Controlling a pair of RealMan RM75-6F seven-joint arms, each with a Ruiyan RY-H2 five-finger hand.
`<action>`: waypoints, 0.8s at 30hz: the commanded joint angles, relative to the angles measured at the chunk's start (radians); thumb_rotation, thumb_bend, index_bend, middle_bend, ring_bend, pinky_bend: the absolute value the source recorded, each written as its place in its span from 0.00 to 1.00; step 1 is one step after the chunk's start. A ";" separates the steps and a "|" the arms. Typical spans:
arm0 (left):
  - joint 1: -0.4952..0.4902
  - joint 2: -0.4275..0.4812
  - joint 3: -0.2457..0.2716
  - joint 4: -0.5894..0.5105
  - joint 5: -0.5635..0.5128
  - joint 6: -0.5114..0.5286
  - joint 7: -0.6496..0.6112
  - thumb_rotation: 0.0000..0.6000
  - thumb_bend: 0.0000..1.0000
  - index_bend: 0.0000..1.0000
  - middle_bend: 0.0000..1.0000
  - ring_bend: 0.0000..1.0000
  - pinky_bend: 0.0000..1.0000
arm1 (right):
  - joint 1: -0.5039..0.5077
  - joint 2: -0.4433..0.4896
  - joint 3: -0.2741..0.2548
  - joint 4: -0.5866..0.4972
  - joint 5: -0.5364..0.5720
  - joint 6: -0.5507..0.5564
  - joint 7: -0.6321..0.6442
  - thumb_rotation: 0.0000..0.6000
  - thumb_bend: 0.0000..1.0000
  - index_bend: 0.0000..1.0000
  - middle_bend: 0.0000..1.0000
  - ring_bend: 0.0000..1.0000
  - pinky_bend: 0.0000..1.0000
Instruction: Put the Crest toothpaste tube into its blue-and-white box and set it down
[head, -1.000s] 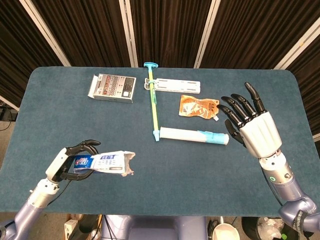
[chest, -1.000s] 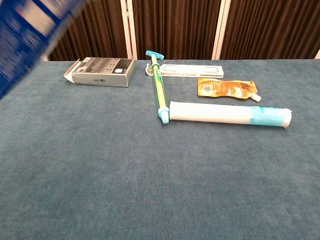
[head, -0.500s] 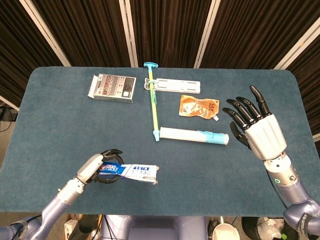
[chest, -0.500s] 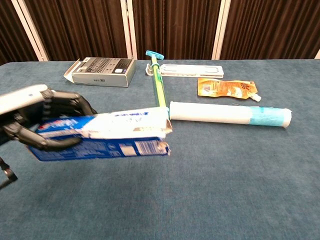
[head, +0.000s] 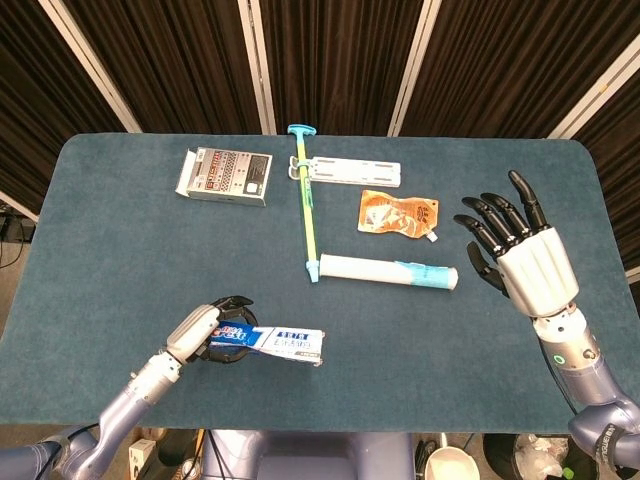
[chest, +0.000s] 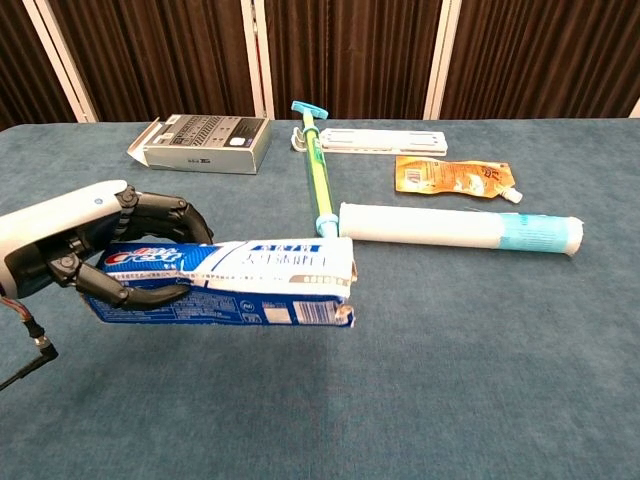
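My left hand (head: 205, 332) (chest: 95, 250) grips one end of the blue-and-white Crest box (head: 275, 343) (chest: 235, 283), which is held level above the table near its front edge, its open torn flap end pointing right. I cannot tell whether a tube is inside. A white tube with a light blue end (head: 388, 271) (chest: 458, 229) lies across the middle of the table. My right hand (head: 515, 255) hovers at the right side with fingers spread and nothing in it; the chest view does not show it.
At the back lie a grey patterned box (head: 224, 176) (chest: 200, 143), a long green-and-blue stick tool (head: 306, 205) (chest: 316, 180), a flat white strip (head: 353, 172) (chest: 385, 140) and an orange pouch (head: 398, 214) (chest: 452, 176). The blue table (head: 120, 260) ends just below my left hand.
My left hand carried the Crest box rightward along the front edge and lowered it level into the chest view. My right hand drifted slightly to the right and down.
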 joint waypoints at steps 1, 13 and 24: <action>-0.004 -0.002 0.003 0.007 -0.016 -0.024 0.043 1.00 0.43 0.54 0.46 0.19 0.19 | 0.000 -0.009 -0.003 0.010 0.005 -0.002 0.011 1.00 0.51 0.35 0.29 0.26 0.00; 0.003 -0.040 0.004 0.053 -0.048 -0.045 0.081 1.00 0.43 0.53 0.45 0.18 0.19 | 0.021 -0.057 -0.005 0.054 0.022 -0.033 0.034 1.00 0.51 0.35 0.29 0.26 0.00; -0.002 -0.086 0.013 0.137 -0.040 -0.058 0.135 1.00 0.37 0.46 0.34 0.13 0.19 | 0.044 -0.083 0.005 0.070 0.040 -0.056 0.036 1.00 0.51 0.35 0.29 0.26 0.00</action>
